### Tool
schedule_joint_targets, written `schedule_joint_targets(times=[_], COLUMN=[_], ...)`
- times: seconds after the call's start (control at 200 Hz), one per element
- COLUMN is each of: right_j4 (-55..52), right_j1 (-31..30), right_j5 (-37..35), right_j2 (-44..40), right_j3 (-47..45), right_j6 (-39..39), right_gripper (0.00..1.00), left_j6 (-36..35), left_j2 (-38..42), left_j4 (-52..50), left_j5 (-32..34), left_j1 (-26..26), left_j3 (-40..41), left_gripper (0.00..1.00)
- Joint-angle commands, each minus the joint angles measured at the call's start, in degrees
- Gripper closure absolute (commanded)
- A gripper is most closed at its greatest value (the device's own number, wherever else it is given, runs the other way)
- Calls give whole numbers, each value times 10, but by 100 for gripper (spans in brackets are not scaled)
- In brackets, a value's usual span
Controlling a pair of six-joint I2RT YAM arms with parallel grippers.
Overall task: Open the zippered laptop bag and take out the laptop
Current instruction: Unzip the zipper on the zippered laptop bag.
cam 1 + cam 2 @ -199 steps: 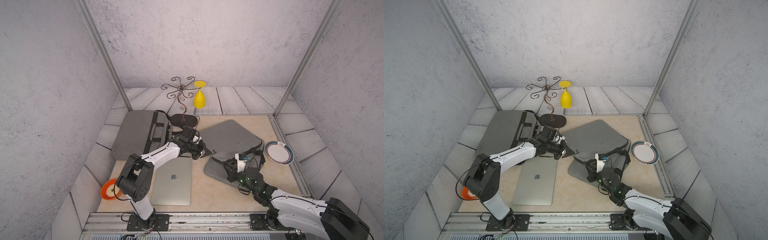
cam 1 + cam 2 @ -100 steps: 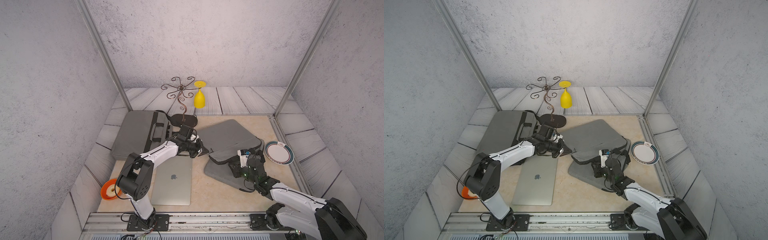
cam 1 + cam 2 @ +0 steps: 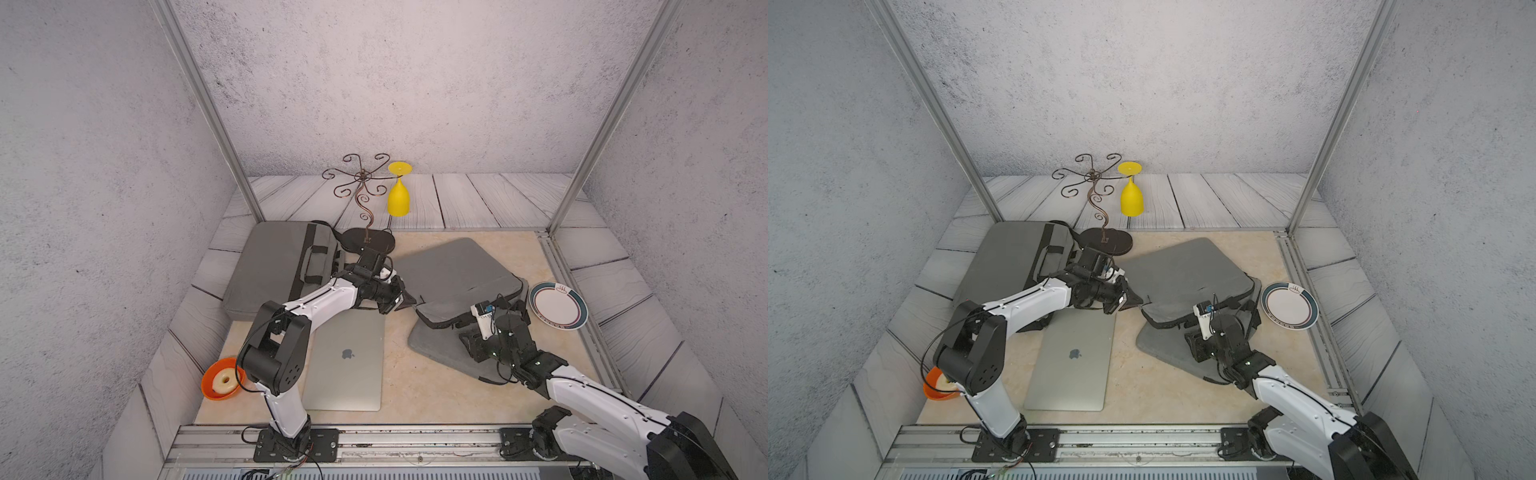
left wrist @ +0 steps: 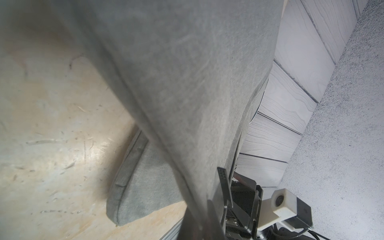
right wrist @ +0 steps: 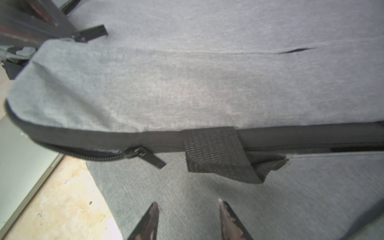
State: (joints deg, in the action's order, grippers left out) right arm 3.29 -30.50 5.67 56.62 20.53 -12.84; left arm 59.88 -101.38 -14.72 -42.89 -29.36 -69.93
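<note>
The laptop [image 3: 345,365] is already lying out on the surface [image 3: 415,399], flat with its lid shut, close under the left end effector [image 3: 406,300]. The grey laptop bag [image 3: 457,270] is sitting between the two end effectors with its zipper pull [image 5: 145,156] partway along the open edge. The left end effector is pinching one corner of the bag tight and holding the top flap up a little. The right end effector [image 5: 188,203] was squeezed shut a moment ago, but its fingers are now spreading apart over the grey cloth and holding nothing. That probably means it is letting go to take a new grip on the bag. Behind the left end effector, a second grey bag [image 3: 278,266] is lying flat, and a curly wire stand [image 3: 361,187] is holding a yellow glass [image 3: 399,199]. A plate [image 3: 558,305] is resting near the right end effector. An orange bowl [image 3: 220,380] is sitting by the left arm's base. Grey walls are standing all around.
</note>
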Motion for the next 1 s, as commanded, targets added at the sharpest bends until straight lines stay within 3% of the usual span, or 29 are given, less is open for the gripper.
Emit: schedule_joint_targets(times=[0.0,0.41,0.736,0.996], right_j4=[11,195,228,191], right_j1=[-17,-43,-40,-37], right_j5=[4,2,0,-4], right_j2=[16,143,148,120], right_j3=[4,12,10,11], right_j6=[40,88,77,64], right_gripper=[53,59,78,100], left_j6=[-14,-27,-42,-53], left_j2=[-7,-11,-9,-8], left_j4=[13,-3,-16,-24], left_j5=[-5,-3,-2,-1], left_j1=[2,3,8,17], left_j3=[-17,-21,-18,-15], left_gripper=[100,100,100,100])
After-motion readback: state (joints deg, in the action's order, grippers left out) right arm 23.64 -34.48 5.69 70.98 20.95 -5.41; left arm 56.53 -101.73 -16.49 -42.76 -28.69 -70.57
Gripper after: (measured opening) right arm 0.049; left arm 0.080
